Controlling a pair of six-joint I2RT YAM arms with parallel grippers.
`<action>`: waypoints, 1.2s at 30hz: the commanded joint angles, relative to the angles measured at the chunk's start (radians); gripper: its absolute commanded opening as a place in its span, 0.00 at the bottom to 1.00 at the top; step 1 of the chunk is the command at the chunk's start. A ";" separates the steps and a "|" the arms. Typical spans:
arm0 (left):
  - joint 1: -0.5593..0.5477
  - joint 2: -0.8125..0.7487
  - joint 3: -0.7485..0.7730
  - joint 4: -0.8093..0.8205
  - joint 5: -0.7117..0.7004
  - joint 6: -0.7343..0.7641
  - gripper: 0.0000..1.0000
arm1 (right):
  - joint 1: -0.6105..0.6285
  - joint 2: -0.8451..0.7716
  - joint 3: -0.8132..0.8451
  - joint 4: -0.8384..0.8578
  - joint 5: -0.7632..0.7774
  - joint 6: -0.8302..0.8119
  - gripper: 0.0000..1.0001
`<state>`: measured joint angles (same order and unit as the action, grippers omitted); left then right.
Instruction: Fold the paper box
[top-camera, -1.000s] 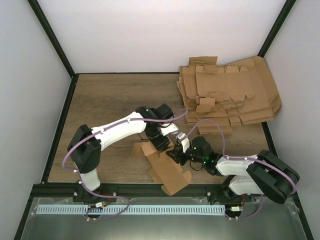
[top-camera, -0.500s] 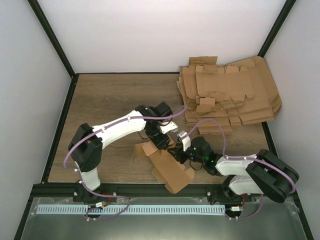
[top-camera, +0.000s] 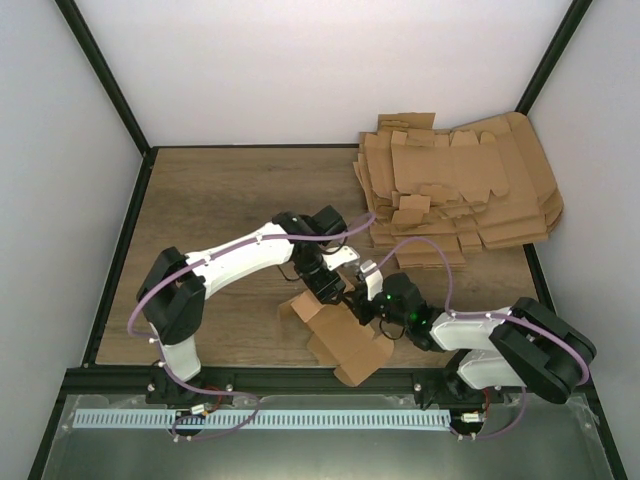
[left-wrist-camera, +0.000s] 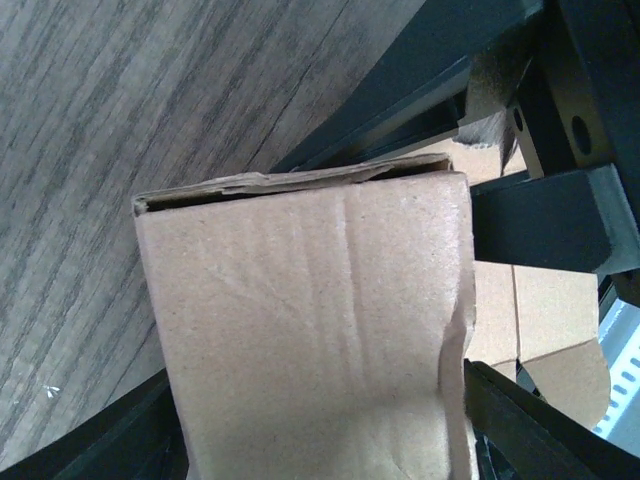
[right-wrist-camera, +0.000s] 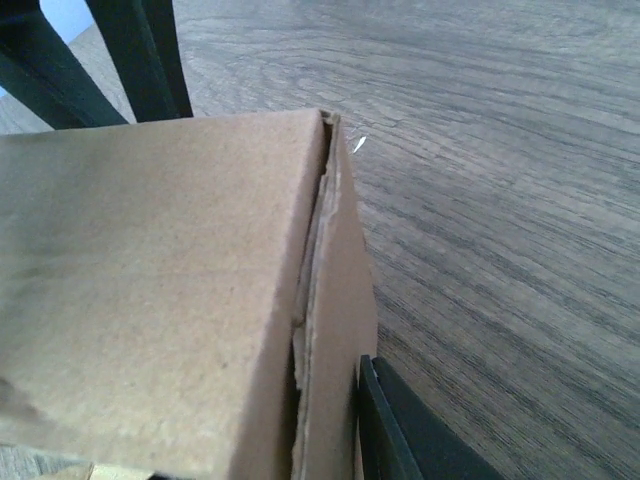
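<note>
Top external view is showing the left claw (top-camera: 326, 288) reaching down onto the far end of the paper box (top-camera: 340, 345), which is lying on the table (top-camera: 200, 210). The box's long axis is running diagonally from beneath this claw toward the near edge and the right arm's side.

In the left wrist view the box is filling the gap between the fingers (left-wrist-camera: 530, 430), one dark finger on each side wall, so this claw is clenching the box across its width.

The right claw (top-camera: 360, 305) is pressing in from the box's right side, just beside the left claw. Its wrist view is showing only one finger (right-wrist-camera: 400, 430), lying against a side seam that is gaping slightly. The other finger is hidden, so I cannot tell whether it is gripping.

Both claws are crowding the same end, so the free near end is probably awaiting closing. Beyond the right claw and well to its right, a pile of flat sheets (top-camera: 460, 195) is sitting apart.
</note>
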<state>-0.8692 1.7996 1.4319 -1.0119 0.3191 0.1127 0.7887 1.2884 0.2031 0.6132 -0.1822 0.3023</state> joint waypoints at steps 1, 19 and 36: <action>-0.007 -0.011 -0.016 0.022 0.041 0.010 0.72 | 0.007 0.002 0.045 0.036 0.031 0.008 0.20; 0.008 0.024 -0.044 0.084 0.043 -0.100 0.65 | 0.057 0.106 0.013 0.224 0.263 0.046 0.07; 0.069 0.049 -0.046 0.080 0.077 -0.113 0.58 | 0.122 0.198 0.024 0.301 0.402 0.058 0.24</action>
<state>-0.8139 1.8359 1.3945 -0.9291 0.3710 -0.0006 0.9012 1.4586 0.2203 0.8265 0.1772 0.3576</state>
